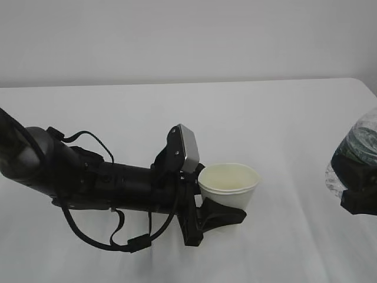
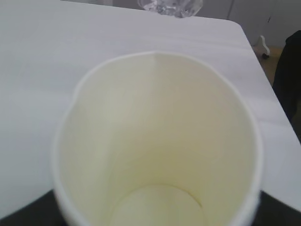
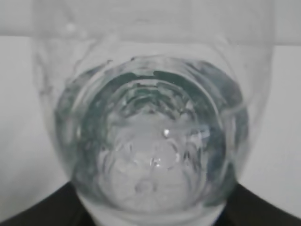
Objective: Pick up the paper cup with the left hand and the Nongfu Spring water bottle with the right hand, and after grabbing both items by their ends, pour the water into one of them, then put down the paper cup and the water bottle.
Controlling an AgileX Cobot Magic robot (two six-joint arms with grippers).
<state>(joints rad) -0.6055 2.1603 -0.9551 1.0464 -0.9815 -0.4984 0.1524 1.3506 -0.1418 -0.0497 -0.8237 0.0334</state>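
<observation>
My left hand (image 1: 221, 215) grips the paper cup (image 1: 229, 185) mid-table (image 1: 283, 118), bare cloth between it and the Nongfu Spring water bottle (image 1: 355, 159) clamped in my right hand (image 1: 359, 203) at the table's right edge. Only my left wrist view shows the cup's dry bottom; only my right wrist view shows the bottle end-on.

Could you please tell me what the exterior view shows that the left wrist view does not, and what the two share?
Only the exterior view shows the left claw around the paper cup, the arm behind it, and the right claw at the frame's right edge. Only the left wrist view looks down into the cup, whose bottom looks dry. Both show the cup, the white table and part of the water bottle.
</observation>
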